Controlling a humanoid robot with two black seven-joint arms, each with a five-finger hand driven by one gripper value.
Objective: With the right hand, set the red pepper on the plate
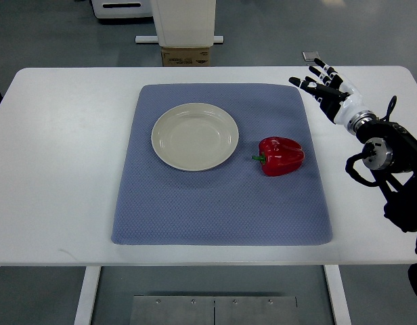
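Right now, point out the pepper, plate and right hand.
pepper (283,156), top view, on its red body right of the stem.
plate (169,154), top view, on its lower-left rim.
right hand (325,87), top view, on the palm, fingers spread.

We see bright, even overhead light and a sharp picture; the white table (66,169) glows without harsh glare, and the plate (195,136) casts only a faint, soft shadow.

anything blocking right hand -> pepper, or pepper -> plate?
Nothing visible. The right hand is open above the table's far right, with only bare mat between it and the red pepper. The plate is empty, left of the pepper, with clear mat between.
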